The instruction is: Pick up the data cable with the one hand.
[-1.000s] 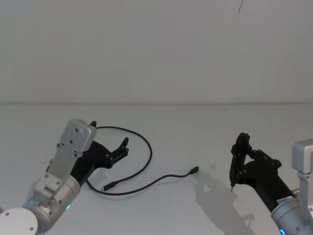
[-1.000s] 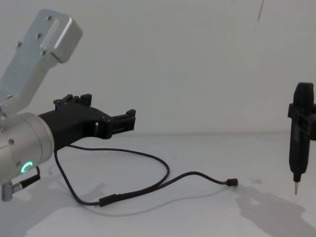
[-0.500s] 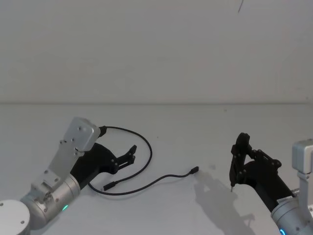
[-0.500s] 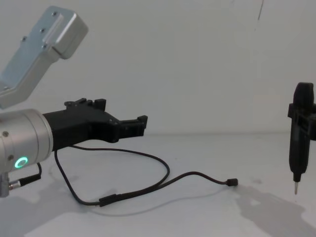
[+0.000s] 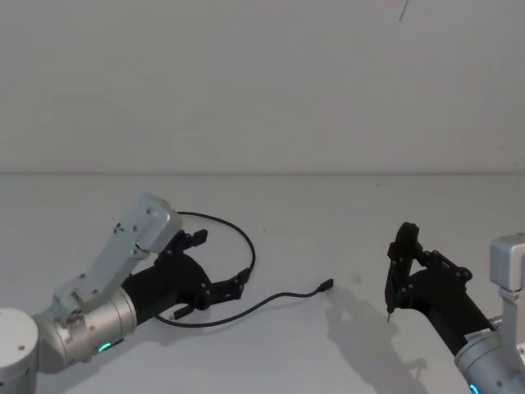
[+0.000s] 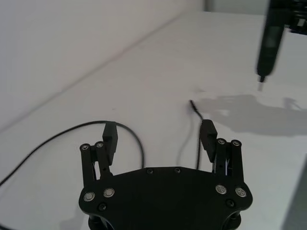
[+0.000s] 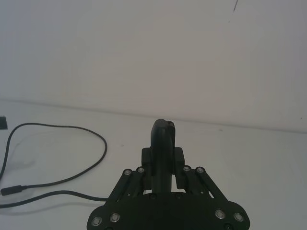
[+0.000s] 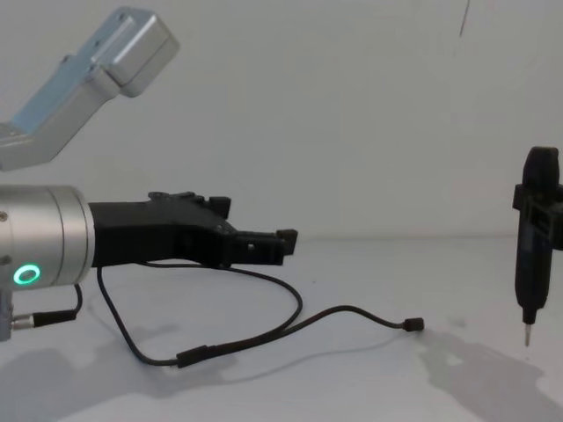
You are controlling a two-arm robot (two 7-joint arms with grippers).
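The data cable [image 5: 283, 296], a long thin black flexible cord with a small black plug at each end, lies in loose curves on the white table [image 5: 328, 213].

Head view: one plug rests near the table's middle and the cord runs from it back toward the robot's left. The left gripper [image 5: 223, 256], a black plastic two-finger unit, is over the cable's loop. Its jaws are spread and hold nothing. The right gripper [image 5: 406, 254] is well apart on the robot's right, clenched on a slim black pen-shaped tool [image 5: 394, 287] with a metal tip pointing down.

Left wrist view: the left gripper [image 6: 159, 132] has both fingers set wide. Two runs of the data cable [image 6: 193, 105] pass across the table in the gap between them. No contact with either finger can be seen. The pen-shaped tool [image 6: 268, 40] stands farther off.

Right wrist view: the right gripper [image 7: 163, 165] grips the pen-shaped tool [image 7: 162, 132] from both sides. The data cable [image 7: 67, 126] curves across the table beyond it.

Chest view: the left gripper [image 8: 264, 237] reaches out level, above the data cable [image 8: 352, 309] and clear of it. The cord lies on the table. The pen-shaped tool [image 8: 532, 255] hangs upright, its tip above the surface.
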